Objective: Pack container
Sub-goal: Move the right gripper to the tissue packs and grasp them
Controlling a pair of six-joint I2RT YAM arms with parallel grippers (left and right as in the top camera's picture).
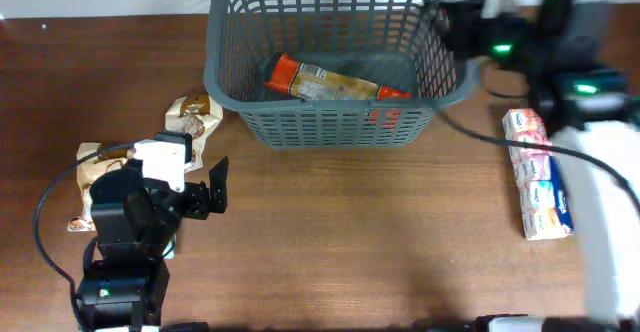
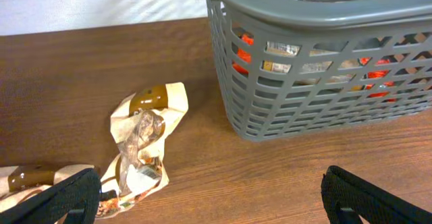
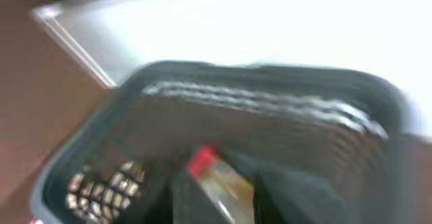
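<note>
At the far left a tan packet [image 1: 95, 167] lay flat on the brown wooden table [image 1: 330, 242], partly under the left arm; the left hand [image 2: 216, 204] hovered well above the table with its black fingers spread wide and nothing between them. Just ahead of it lay a crumpled packet [image 2: 143, 143] of thin, shiny, creased film, tan with brown patches, close to the basket's near left corner but apart from it.

The basket [image 1: 330, 127] stood at the back middle of the table; it was grey hard plastic, rectangular with rounded corners, slotted lattice walls and a smooth solid rim. One long orange packet [image 1: 330, 82] lay slantwise on its floor.

The right hand [image 3: 229, 190] hung over the basket's right side; its own camera was too blurred for me to tell whether it was spread or closed. Further right a white, pink and blue packet [image 1: 535, 187], long and boxy, lay on the table, well apart from the basket.

I judged the crumpled film the main hazard; a pinch on a loose fold might slip, or lift only a corner. The basket looked light, so a nudge on its wall could slide it; a fingertip could also catch in a slot. The right arm's cable trailed by the rim and might snag.
</note>
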